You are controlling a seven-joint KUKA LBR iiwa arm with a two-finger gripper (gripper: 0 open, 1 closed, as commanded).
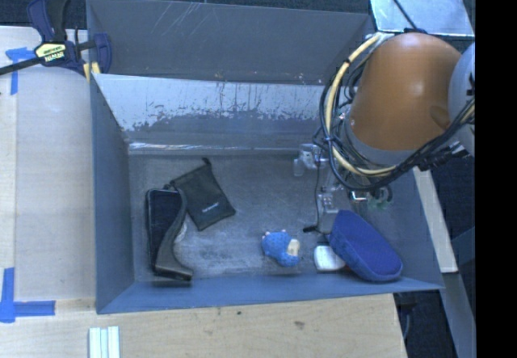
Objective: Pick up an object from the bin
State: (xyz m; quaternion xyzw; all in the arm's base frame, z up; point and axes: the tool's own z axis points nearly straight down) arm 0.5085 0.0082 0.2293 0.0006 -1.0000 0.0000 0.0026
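My gripper [325, 201] hangs low over the right part of the bin floor, under the arm's orange cover. Just below and to its right lies a blue oval pouch [363, 245] against the right wall. A small white thing [327, 258] sits at the pouch's left end, close under the gripper. A little further left lies a small blue soft toy [280, 248] with a pale yellow patch. I see nothing held in the gripper.
On the left of the floor a flat black pouch [202, 196] lies tilted. Beside it, a long black thing [166, 231] with a bent foot lies along the left wall. Bare floor lies between these and the gripper.
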